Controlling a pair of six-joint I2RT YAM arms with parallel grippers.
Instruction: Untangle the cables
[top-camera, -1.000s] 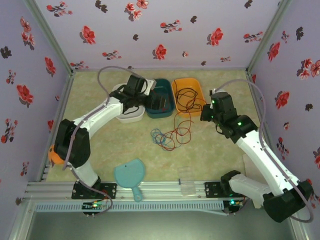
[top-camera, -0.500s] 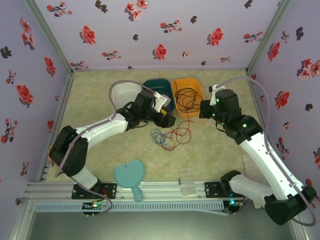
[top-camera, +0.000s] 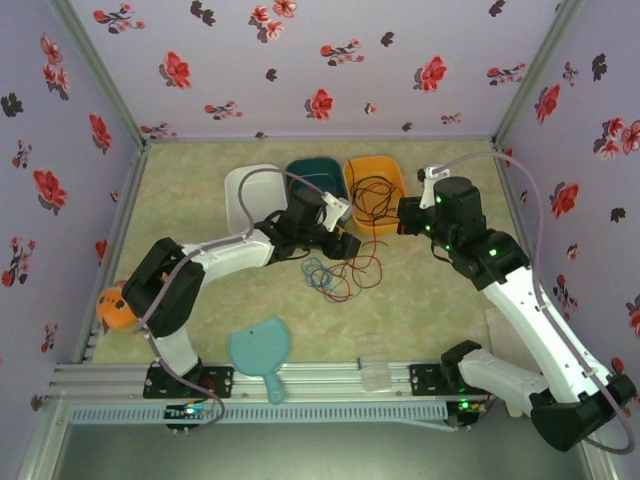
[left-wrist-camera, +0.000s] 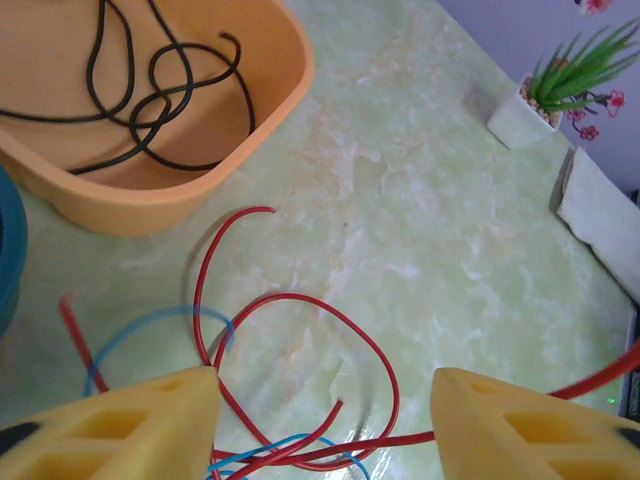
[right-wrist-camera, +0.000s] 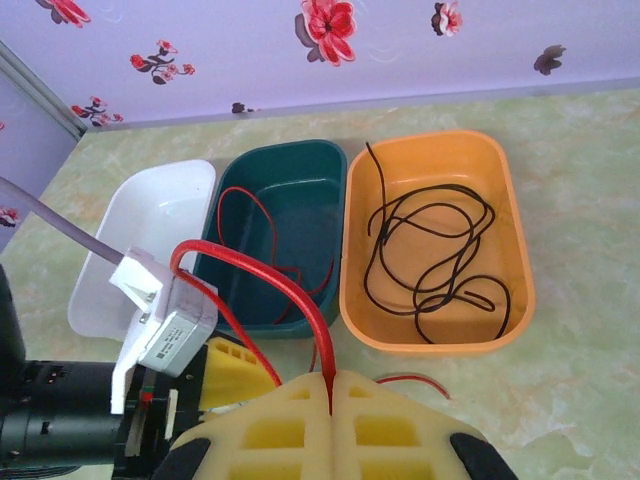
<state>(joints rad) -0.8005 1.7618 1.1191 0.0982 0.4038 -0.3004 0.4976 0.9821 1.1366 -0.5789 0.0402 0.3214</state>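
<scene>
red cable (right-wrist-camera: 270, 272) is pinched tight in the right gripper (right-wrist-camera: 330, 385); blue cable (left-wrist-camera: 160, 316) must next be grasped by the half-open, empty left gripper (left-wrist-camera: 322, 400).

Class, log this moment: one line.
left gripper open above red-blue tangle | right gripper shut on red cable | black cable in orange plastic tub

Top external: high behind the bases, looking down on the whole table (top-camera: 250, 300). Left wrist: low, close, past left gripper (left-wrist-camera: 325, 385). Right wrist: higher, past right gripper (right-wrist-camera: 330, 380), facing back wall (right-wrist-camera: 200, 40). All share orange bin (top-camera: 376, 161) and cables (top-camera: 345, 272).
</scene>
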